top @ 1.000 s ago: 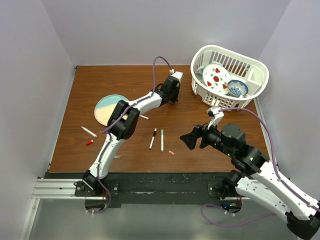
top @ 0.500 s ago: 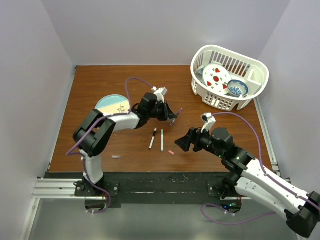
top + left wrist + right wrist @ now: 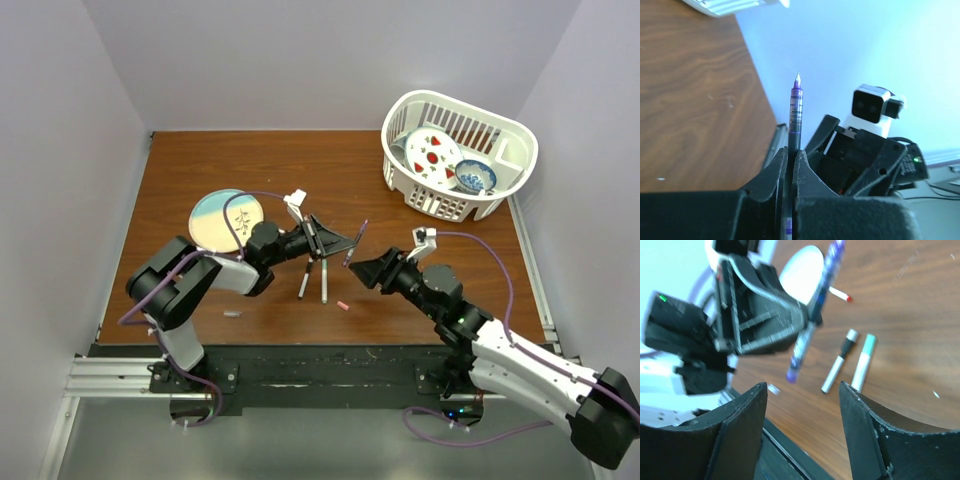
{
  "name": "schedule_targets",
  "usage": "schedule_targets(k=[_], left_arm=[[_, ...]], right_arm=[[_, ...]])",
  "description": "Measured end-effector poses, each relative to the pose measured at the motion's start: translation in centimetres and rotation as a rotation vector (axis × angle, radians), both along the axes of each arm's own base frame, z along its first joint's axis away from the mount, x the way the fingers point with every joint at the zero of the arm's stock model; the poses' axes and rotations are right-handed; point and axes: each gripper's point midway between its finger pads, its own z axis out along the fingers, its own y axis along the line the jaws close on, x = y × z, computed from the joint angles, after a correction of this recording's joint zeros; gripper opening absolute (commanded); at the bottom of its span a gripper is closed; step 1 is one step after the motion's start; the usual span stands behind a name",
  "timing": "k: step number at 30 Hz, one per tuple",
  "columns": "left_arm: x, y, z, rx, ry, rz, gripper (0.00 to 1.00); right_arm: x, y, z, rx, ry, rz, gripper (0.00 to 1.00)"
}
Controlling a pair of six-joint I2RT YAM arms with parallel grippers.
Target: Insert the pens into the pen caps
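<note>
While the left pincer (image 3: 790, 162) clamps tight on the purple pen (image 3: 795, 107), both fingers pressed against the barrel and the fine tip sticking out well beyond them, the right pincer (image 3: 802, 390) faces it with its jaws wide apart and nothing gripped. From the right wrist, the lower end of that tilted pen hangs in the gap just ahead of the right pincer's 2 fingers (image 3: 740, 435), clear of both. Seen from above, the 2 pincers sit close together over the table (image 3: 200, 165), tips toward each other, with the purple pen between them. Beneath and just beside the left pincer, 2 more pens lie side by side on the wood: a pen with a black band (image 3: 839, 366) and a pen with a teal end (image 3: 863, 362), near each other but apart. Below the right pincer's tips lies a pink cap (image 3: 343, 305). Beyond the left pincer, in the right wrist view, a red-tipped pen (image 3: 839, 293) lies near the plate (image 3: 215, 225). Well behind the right pincer stands the white basket (image 3: 505, 175).
</note>
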Motion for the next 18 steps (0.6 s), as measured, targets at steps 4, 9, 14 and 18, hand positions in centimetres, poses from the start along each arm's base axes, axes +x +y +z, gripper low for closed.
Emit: schedule_targets(k=[4,9,14,18], left_arm=[[-0.9,-0.5,0.9,-0.05,0.028,-0.031,0.0],[-1.8,-1.0,1.7,-0.078,0.027,-0.055,0.0],[-2.0,-1.1,1.7,-0.079,0.025,-0.06,0.0],[-2.0,-1.2,1.7,-0.073,0.008,-0.056,0.0]], right_arm=[[0.6,0.5,0.9,0.036,-0.027,-0.004,0.57],[1.0,0.9,0.8,0.042,-0.03,-0.005,0.48],[1.3,1.2,0.9,0.048,-0.032,-0.008,0.3],[1.5,1.5,1.3,0.063,-0.04,0.0,0.13]])
